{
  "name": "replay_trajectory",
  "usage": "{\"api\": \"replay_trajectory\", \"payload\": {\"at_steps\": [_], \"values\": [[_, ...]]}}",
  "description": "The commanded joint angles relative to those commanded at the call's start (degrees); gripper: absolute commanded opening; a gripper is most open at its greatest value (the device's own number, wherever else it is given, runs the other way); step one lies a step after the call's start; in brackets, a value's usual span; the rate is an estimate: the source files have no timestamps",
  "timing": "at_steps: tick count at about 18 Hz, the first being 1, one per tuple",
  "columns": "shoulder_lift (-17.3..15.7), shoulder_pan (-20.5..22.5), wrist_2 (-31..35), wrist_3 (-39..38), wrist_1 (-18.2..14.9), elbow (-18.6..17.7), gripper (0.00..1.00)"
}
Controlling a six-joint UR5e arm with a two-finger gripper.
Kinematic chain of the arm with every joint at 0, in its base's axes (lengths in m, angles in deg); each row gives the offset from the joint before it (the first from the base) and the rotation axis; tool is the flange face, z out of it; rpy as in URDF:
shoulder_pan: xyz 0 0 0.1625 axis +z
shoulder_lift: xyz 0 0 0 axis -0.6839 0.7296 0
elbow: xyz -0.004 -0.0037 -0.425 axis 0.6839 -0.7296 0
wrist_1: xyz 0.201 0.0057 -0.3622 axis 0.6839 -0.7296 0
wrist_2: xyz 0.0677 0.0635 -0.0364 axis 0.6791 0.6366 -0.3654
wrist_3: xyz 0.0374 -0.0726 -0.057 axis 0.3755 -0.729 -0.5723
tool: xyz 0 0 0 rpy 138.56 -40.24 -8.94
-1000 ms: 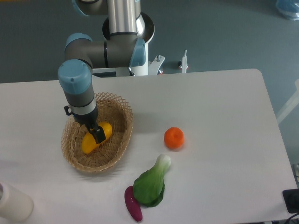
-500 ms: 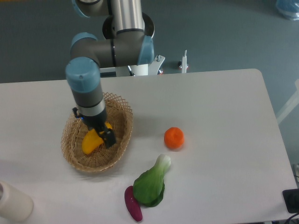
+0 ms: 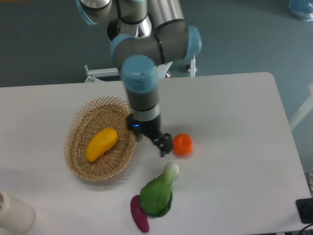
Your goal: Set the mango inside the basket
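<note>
The yellow-orange mango (image 3: pixel 101 144) lies inside the tan wicker basket (image 3: pixel 80 129) at the left of the table, on its floor, free of the gripper. My gripper (image 3: pixel 163 146) hangs to the right of the basket, just left of the round orange (image 3: pixel 182 145). Its fingers (image 3: pixel 165 144) hold nothing; from this angle the gap between them is hard to read.
A green leafy vegetable (image 3: pixel 159 192) and a purple eggplant (image 3: pixel 139 214) lie near the front edge. A white bottle (image 3: pixel 13 212) stands at the front left corner. The arm's base (image 3: pixel 137 29) sits behind the table's far edge.
The gripper has let go of the mango, risen out of the basket and swung right to beside the orange. The mango stays in the basket.
</note>
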Motion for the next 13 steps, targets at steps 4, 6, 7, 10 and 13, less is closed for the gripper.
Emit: {"api": "replay_trajectory", "payload": {"at_steps": [4,6,7,10,13], "values": [[0.8,4.3,-0.4,6.5,0.1,1.0,1.00],[1.5,5.4,-0.3,9.3,0.2,1.2,1.00],[1.5,6.2,-0.6,9.9,0.1,1.4,1.00],[2.4,9.2,-1.7,13.5,0.1,0.9,1.00],[2.8,10.9,-1.5,15.3,0.1,0.4,1.00]]}}
